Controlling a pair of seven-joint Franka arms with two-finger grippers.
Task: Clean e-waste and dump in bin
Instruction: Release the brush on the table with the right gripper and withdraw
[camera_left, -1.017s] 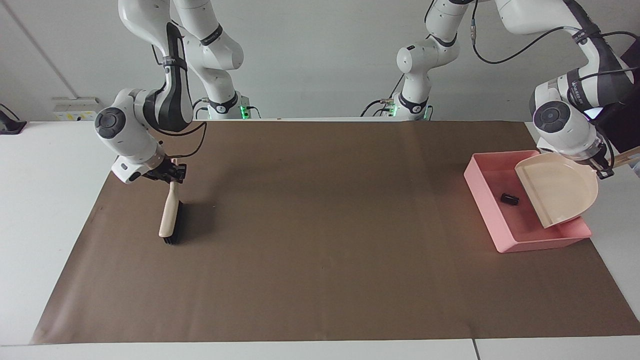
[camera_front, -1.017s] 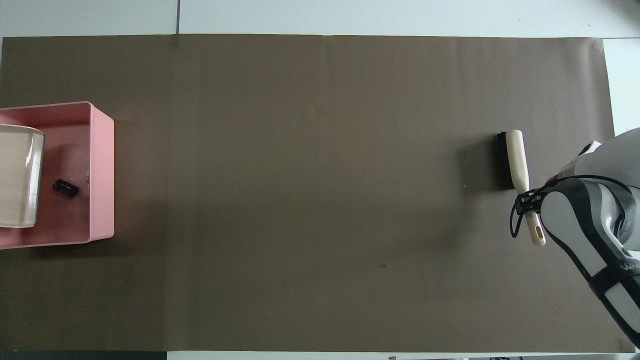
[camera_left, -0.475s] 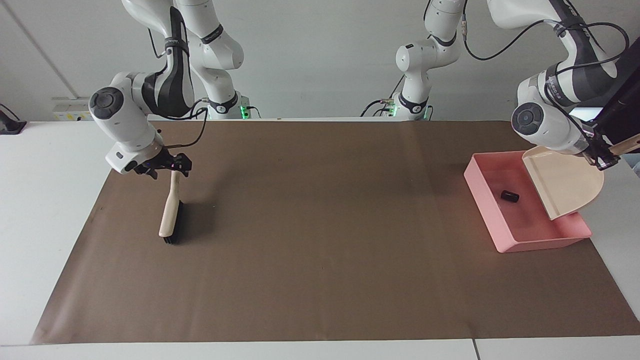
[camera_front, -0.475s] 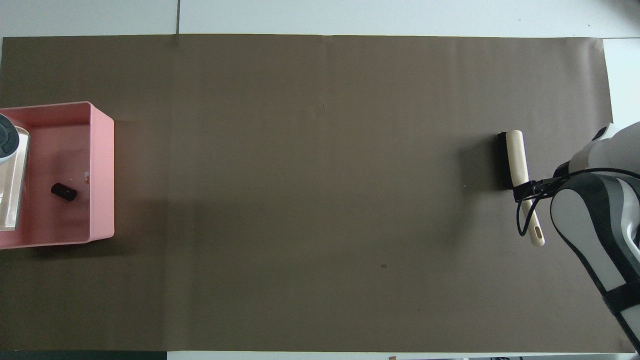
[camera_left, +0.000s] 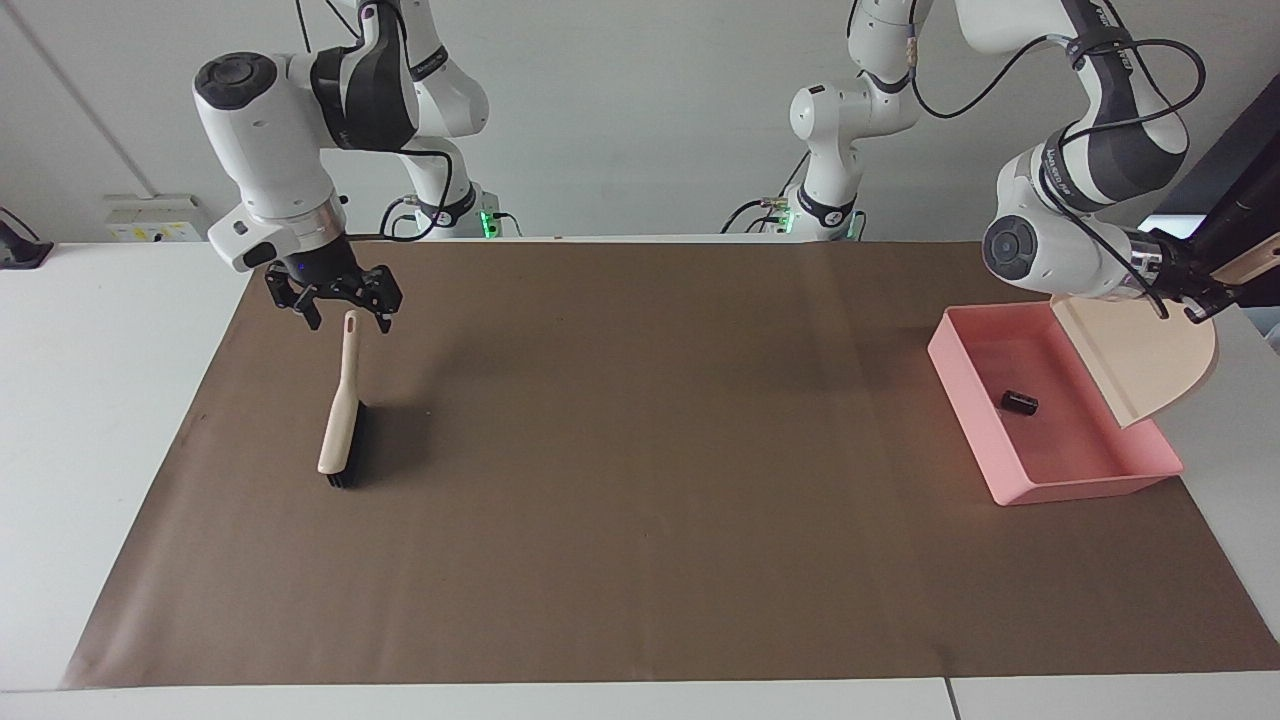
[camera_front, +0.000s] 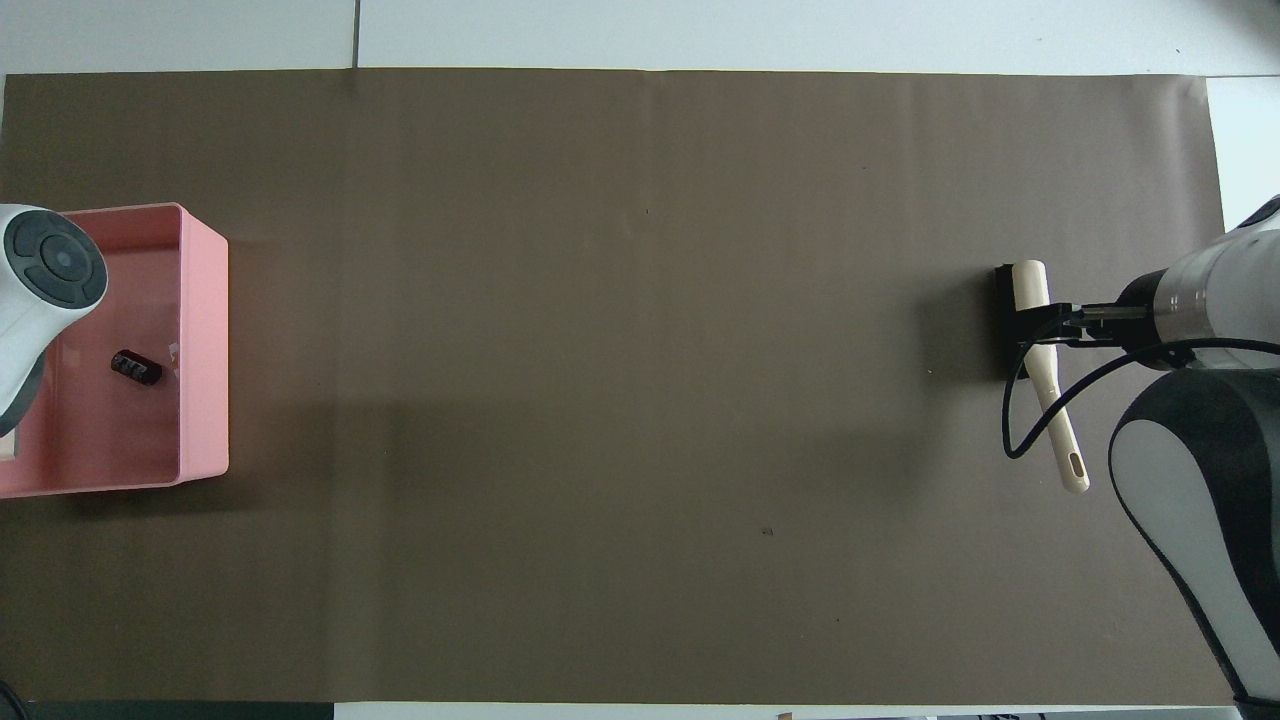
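The e-waste (camera_left: 1019, 401) lies inside the bin (camera_left: 970, 410). The part that shows best is a small black block, shaped a bit like a short roll, lying on its side on the pink floor. Seen from above, a tiny pale speck (camera_front: 172, 350) lies just beside the block, close to the bin's wall; what it is cannot be told. The block is far smaller than the bin.

The bin is a pink, low box with sloped walls. It sits on the brown paper (camera_left: 640, 480) that covers the bench (camera_left: 90, 400), at the left arm's end.

The left hand (camera_left: 1190, 290) is up in the air over the edge of the bin. It grips the handle of a beige dustpan (camera_left: 1150, 360). The dustpan is tilted, with its open mouth pointing down toward the bin, and its scoop hangs over the bin's outer wall.

The right hand (camera_left: 335, 300) is over the brown paper at the right arm's end. Its fingers are spread apart and hold nothing. It hovers high above a brush (camera_left: 340, 410). The brush lies on the paper, with a cream handle and black bristles, and its handle points toward the robots.
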